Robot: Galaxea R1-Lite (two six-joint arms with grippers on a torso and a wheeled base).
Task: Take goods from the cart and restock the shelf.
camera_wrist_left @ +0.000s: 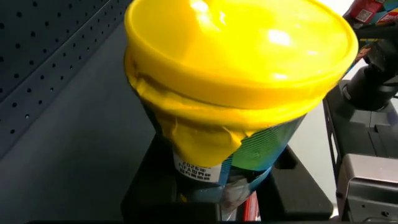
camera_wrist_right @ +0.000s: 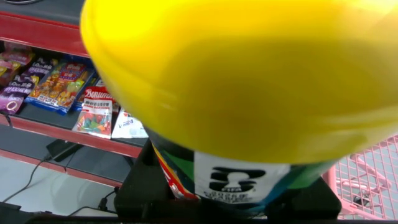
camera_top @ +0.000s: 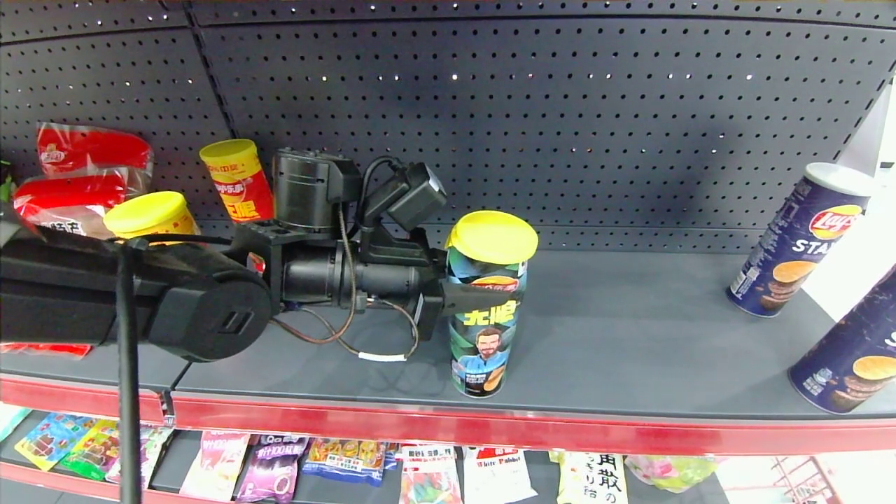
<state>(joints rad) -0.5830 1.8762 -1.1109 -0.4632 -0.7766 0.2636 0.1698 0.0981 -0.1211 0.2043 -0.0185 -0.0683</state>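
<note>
Head view: L gripper (camera_top: 483, 302) comes in from the left, fingers clamped narrow on a green can (camera_top: 486, 343) just under its yellow lid (camera_top: 493, 236). Can is upright, base seems to sit on the grey shelf (camera_top: 630, 336), near the red front edge (camera_top: 490, 428), abt mid-shelf. Pegboard (camera_top: 560, 105) is behind.

Left wrist view: same can (camera_wrist_left: 255, 146) sits betw the dark fingers (camera_wrist_left: 146, 190); lid (camera_wrist_left: 242, 50) is close to the lens.

Right wrist view: R gripper (camera_wrist_right: 230, 202) grips a 2nd can (camera_wrist_right: 242, 180) w/ a yellow lid (camera_wrist_right: 249, 74), black fingers on both sides of its body. Behind it are the lower shelf's snack packs (camera_wrist_right: 56, 87) and a pink wire cart (camera_wrist_right: 367, 186).

Other stock in head view: 2 yellow-lid cans (camera_top: 150, 213) and red bags (camera_top: 77, 175) at far left behind the arm, 2 blue cans (camera_top: 798, 238) at far right, well apart from the green can. Snack packs (camera_top: 343, 462) also lie on the shelf below.
</note>
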